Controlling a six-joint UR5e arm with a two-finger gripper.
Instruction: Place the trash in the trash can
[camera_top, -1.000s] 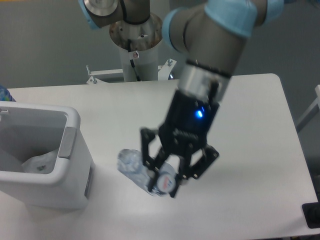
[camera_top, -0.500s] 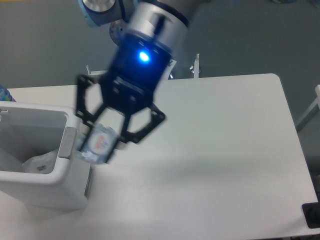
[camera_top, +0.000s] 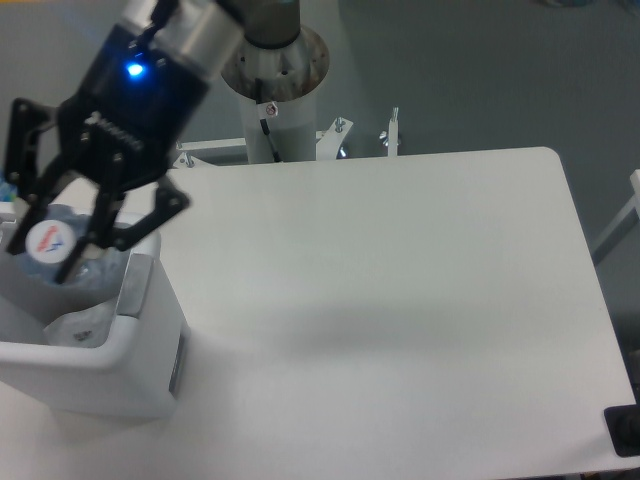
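Observation:
The white trash can stands at the table's left front, its grey side panel facing right. Above its open top hangs my gripper, shut on the crushed clear plastic bottle, whose round white label faces the camera. The bottle is tilted and held over the bin's inside, not resting on anything. Down in the bin lies the crumpled clear wrapper.
The white table stretches to the right of the bin. The arm's pedestal rises behind the table's far edge, with metal brackets beside it. A dark object sits at the lower right corner.
The gripper has carried the bottle up off the table and leftwards, from the table's middle past the bin's right rim to above the bin's opening.

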